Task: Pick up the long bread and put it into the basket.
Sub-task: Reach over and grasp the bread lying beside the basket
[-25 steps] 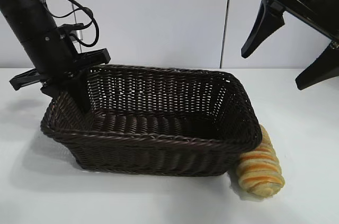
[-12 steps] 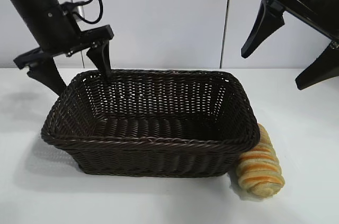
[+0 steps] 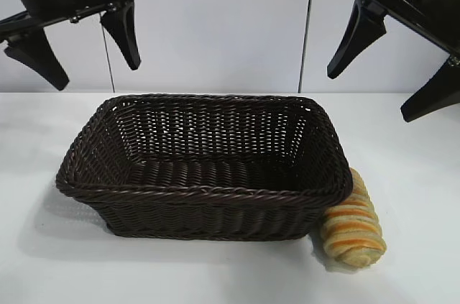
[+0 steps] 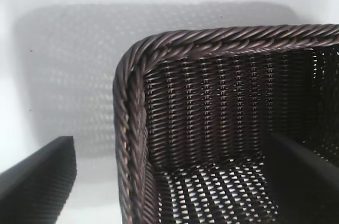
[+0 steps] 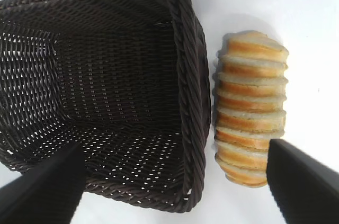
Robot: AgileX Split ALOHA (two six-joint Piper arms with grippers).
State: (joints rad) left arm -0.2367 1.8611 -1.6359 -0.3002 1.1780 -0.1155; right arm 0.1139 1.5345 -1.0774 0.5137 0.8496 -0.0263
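Note:
The long bread (image 3: pixel 352 228), pale tan with orange-brown ridges, lies on the white table against the outside of the basket's right end. The dark brown wicker basket (image 3: pixel 208 190) stands in the middle, with nothing inside. My left gripper (image 3: pixel 97 74) hangs open high above the basket's left end, holding nothing. In its wrist view a basket corner (image 4: pixel 130 91) lies below the left gripper (image 4: pixel 169 142). My right gripper (image 3: pixel 369 95) hangs open high above the right end. Its wrist view shows the bread (image 5: pixel 251 107) beside the basket rim (image 5: pixel 193 91), under the right gripper (image 5: pixel 174 147).
The white table (image 3: pixel 417 174) runs out to the right of the bread and in front of the basket. A white panelled wall (image 3: pixel 230 24) stands behind.
My left gripper has let go of the basket's left wall, opened wider and risen well above it. The basket shifted slightly. The right arm and the bread have not moved.

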